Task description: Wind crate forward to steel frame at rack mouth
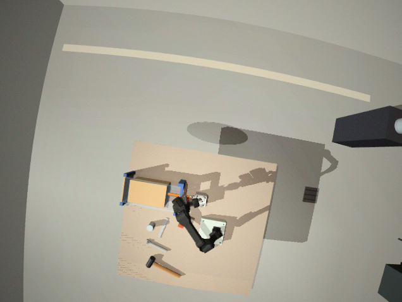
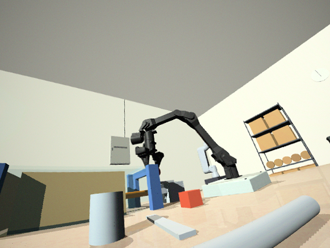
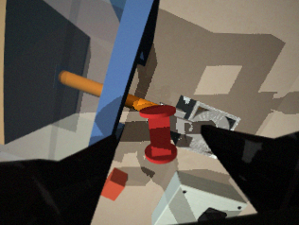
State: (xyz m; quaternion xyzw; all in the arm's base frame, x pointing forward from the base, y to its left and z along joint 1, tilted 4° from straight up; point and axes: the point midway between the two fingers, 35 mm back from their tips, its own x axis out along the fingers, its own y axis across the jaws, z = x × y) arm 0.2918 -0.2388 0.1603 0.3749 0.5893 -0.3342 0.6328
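The tan crate sits flat in the clear-panelled cubby. Bare space shows between its front and the blue frame at the mouth. An orange strap or bar runs from the crate through the frame toward the winch. The winch handle's grey arm lies over the winch and points toward the frame. Its red spool-shaped grip stands at the arm's end. My gripper is open, a finger on either side of the red grip in the wrist view. The key is hidden.
A red block lies near the frame's foot. A grey cylinder, a flat bar, a wrench and a mallet lie beyond it. My pale base is beside the winch.
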